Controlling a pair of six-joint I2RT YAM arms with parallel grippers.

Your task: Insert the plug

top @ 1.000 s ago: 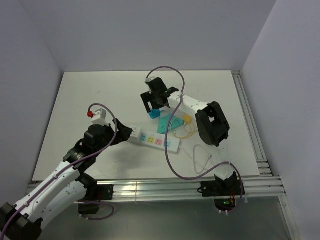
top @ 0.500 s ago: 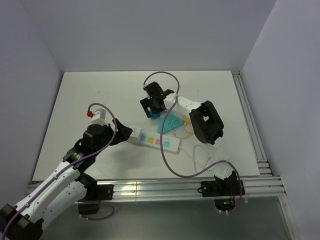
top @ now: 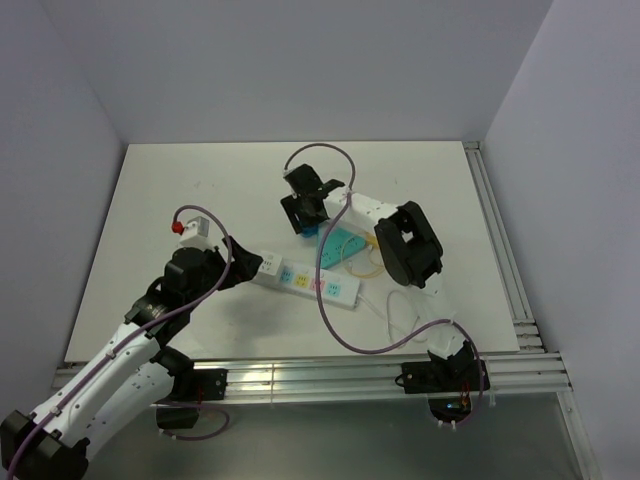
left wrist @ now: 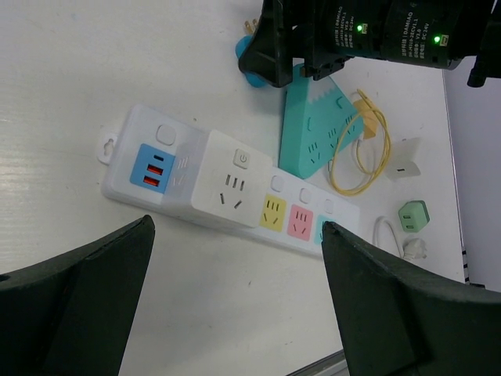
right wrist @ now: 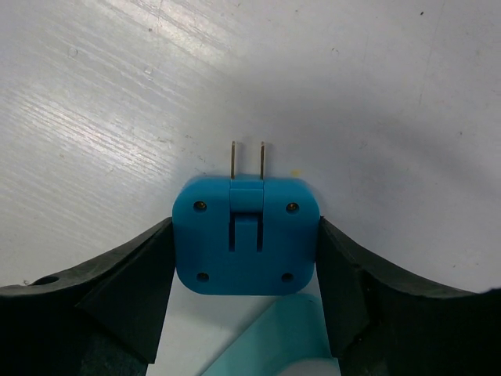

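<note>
Nearest, the left tool (left wrist: 243,309) hangs with its jaws wide apart above the power strip (left wrist: 235,192), gripping nothing, so I judge the strip may slide when a plug is pushed in. Farther off, the right tool (right wrist: 244,254) is pressed against both flat sides of the blue plug (right wrist: 246,211). It lies on the bench (right wrist: 117,94), prongs (right wrist: 247,160) pointing away, just beside the teal socket block (left wrist: 317,129). Those smooth sides could let it swivel on lifting, leaving the prongs askew to the slots.
</note>
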